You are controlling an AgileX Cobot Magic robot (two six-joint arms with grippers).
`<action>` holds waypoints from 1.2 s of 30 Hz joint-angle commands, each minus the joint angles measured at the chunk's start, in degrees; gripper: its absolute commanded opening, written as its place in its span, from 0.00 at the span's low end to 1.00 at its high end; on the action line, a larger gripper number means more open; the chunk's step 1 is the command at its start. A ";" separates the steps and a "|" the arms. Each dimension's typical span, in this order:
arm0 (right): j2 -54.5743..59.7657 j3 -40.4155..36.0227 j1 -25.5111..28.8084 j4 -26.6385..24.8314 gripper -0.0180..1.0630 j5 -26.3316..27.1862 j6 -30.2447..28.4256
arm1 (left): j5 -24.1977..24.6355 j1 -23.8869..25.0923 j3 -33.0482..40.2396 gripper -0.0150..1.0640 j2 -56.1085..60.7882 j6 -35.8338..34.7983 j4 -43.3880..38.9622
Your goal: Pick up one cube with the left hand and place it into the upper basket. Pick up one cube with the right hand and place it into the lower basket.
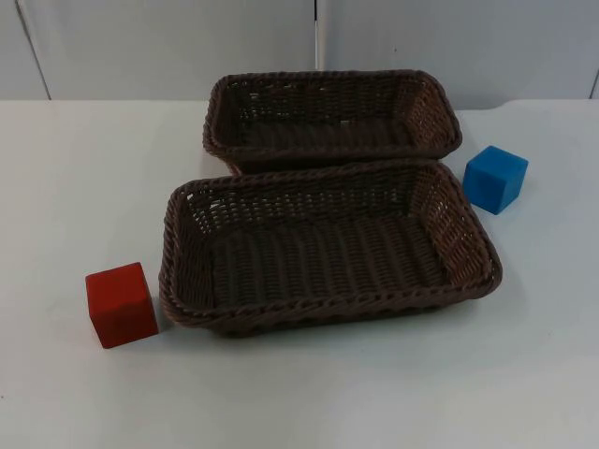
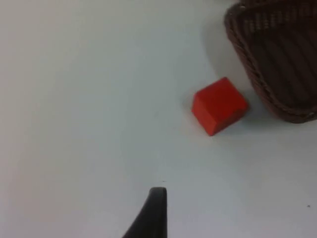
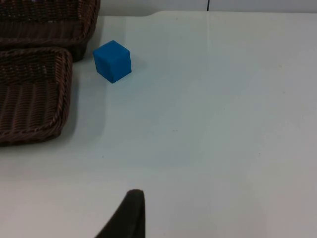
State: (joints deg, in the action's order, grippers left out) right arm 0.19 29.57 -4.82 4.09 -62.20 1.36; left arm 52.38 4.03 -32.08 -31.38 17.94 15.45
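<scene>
White counter (image 1: 299, 393), backed by a grey partition wall (image 1: 168, 47). On the counter, two brown woven baskets, one behind the other, rims touching or nearly so. Lower basket (image 1: 473, 238), the larger-looking and nearer one, with nothing inside. Upper basket (image 1: 220, 108), closer to the wall, likewise with nothing inside. Blue cube (image 1: 495, 178) on the counter just beside the right end of the baskets, near the gap between the two rims, apart from both. Red cube (image 1: 121, 304) on the counter just beside the lower basket's left near corner, a thin strip of counter between them.

Left hand (image 2: 153, 213) above bare counter, one black fingertip (image 2: 154, 210) in the left wrist view; red cube (image 2: 219, 105) ahead of it and off to one side, well apart, nothing gripped; cannot tell how wide the fingers stand. Right hand (image 3: 130, 215) likewise over bare counter, one fingertip (image 3: 130, 213) visible; blue cube (image 3: 112, 61) well ahead of it beside the basket corners, untouched; opening cannot be told either.
</scene>
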 commanded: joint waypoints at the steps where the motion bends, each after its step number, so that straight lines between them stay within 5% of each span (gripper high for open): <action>1: -0.19 0.00 0.33 -0.21 0.99 0.39 -0.60 | -1.81 0.03 -0.24 0.82 -3.00 4.43 4.41; 8: -0.19 0.00 0.33 -0.21 0.99 0.39 -0.60 | -4.34 0.03 -0.24 0.81 -9.49 13.91 11.65; 12: -0.19 0.00 0.33 -0.21 0.99 0.39 -0.60 | -6.77 -0.08 -1.57 0.71 -15.57 19.61 16.28; 24: -0.19 0.00 0.33 -0.21 0.99 0.39 -0.60 | -8.24 -0.69 -7.24 0.71 -29.66 28.25 16.87; 36: -0.19 0.00 0.33 -0.21 0.99 0.39 -0.60 | -23.09 -15.50 -7.24 0.71 -42.60 31.67 11.36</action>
State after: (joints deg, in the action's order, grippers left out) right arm 0.19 29.57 -4.82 4.09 -62.20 1.36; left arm 31.70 -10.34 -38.92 -73.15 49.33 27.60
